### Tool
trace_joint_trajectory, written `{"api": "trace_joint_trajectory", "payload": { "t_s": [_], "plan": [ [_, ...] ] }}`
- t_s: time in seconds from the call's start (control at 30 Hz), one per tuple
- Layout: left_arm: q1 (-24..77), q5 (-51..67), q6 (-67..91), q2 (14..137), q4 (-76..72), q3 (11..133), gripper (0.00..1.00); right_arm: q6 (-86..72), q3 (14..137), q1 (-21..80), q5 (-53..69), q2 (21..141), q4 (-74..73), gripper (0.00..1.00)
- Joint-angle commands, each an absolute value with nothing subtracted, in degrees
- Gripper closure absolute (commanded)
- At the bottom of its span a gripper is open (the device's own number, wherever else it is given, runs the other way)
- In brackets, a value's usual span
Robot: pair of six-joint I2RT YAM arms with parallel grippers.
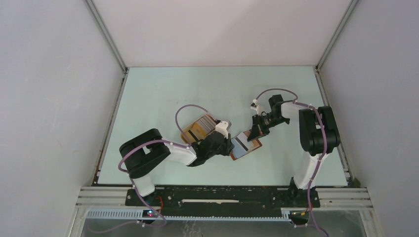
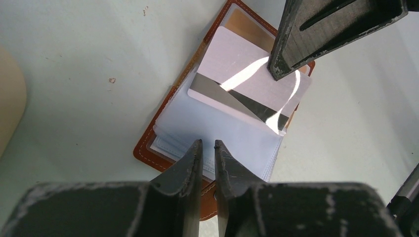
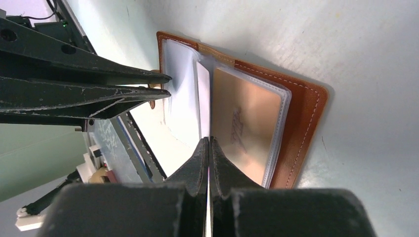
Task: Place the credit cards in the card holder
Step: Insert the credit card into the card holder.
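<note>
The reddish-brown card holder lies open on the table, its bluish-grey pockets up. My right gripper is shut on a white credit card with a dark stripe. It holds the card's far end over the pockets. In the right wrist view the card shows edge-on between the pocket sheets, next to a copper-coloured card in a sleeve. My left gripper is closed to a narrow gap on the pockets' near edge by the strap tab. More credit cards stand in a row.
The tan oval tray holding the row of cards sits just left of the holder, under my left arm; its rim shows in the left wrist view. Both grippers meet over the holder. White walls enclose the table.
</note>
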State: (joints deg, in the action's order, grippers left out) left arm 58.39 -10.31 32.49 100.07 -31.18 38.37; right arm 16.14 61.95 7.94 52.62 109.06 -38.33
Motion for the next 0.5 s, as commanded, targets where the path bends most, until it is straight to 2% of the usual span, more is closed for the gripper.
{"api": "trace_joint_trajectory", "payload": {
  "t_s": [0.0, 0.47],
  "plan": [
    [58.71, -10.2, 31.67, 98.26, -32.71, 38.31, 0.81, 16.88, 61.5, 8.79, 48.06, 105.27, -35.18, 1.0],
    [58.67, -9.84, 31.38, 98.49, -32.74, 38.39, 0.81, 20.4, 63.67, 11.11, 44.06, 105.38, -38.4, 1.0]
  ]
}}
